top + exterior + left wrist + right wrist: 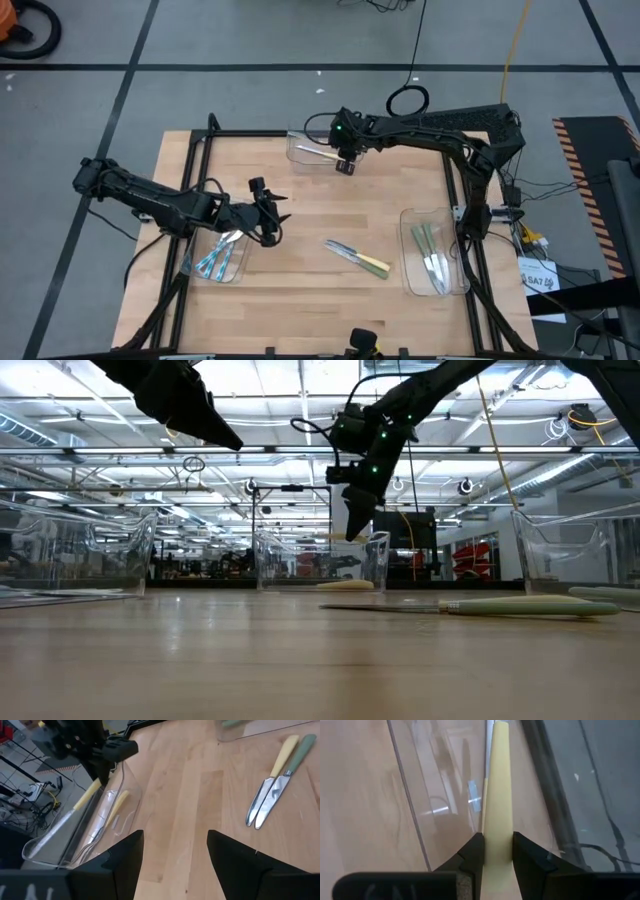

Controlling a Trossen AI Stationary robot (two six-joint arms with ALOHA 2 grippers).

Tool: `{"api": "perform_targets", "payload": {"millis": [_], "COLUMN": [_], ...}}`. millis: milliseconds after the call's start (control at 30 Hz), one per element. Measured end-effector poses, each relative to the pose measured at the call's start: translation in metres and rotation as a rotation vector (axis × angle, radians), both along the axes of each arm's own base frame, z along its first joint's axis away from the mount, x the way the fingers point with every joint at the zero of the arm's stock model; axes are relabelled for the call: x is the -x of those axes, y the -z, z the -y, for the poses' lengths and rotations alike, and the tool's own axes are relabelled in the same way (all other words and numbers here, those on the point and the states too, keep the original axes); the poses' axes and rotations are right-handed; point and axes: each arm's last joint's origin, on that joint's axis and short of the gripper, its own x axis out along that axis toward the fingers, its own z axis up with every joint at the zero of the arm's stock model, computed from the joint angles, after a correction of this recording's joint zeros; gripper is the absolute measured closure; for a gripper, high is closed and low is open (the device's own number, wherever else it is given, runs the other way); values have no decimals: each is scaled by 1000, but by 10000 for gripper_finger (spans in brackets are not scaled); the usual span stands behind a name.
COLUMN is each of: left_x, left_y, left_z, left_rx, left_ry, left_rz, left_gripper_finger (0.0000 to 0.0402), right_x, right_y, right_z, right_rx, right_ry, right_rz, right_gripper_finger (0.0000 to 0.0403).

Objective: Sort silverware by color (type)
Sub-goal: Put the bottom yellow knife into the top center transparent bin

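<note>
My right gripper (497,851) pinched a yellow-handled utensil (498,805) between its fingers, above the clear bin (305,150) at the table's far edge, where another yellow-handled piece (116,807) lay. My left gripper (273,213) hung with its fingers spread and empty, just beside the bin (233,268) of blue-handled pieces (215,255). Two knives (357,256), one yellow, one green, lay on the table (300,300) between the bins. Green-handled pieces (431,255) filled the right-hand bin (408,270).

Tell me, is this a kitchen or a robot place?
Probably a robot lab or workshop, not a kitchen. The wooden table sits in a black frame with two arms mounted on it, cables trail over a taped floor, and rows of ceiling lights stretch across a big open hall.
</note>
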Motion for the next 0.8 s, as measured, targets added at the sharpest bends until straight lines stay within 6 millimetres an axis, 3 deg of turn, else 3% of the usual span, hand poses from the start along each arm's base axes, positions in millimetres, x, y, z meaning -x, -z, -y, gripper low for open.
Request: {"api": "perform_targets", "payload": {"millis": [467, 800], "left_x": [0, 0], "left_y": [0, 0], "left_z": [0, -1], "left_rx": [0, -1], "left_ry": [0, -5], "left_rz": [-1, -2], "left_gripper_finger": [174, 174], "right_x": [-5, -8], "right_y": [41, 42], "right_z": [14, 18], "right_rx": [-51, 59], "right_ry": [32, 80], "right_rz": [-84, -99], "right_gripper_finger": [324, 276]}}
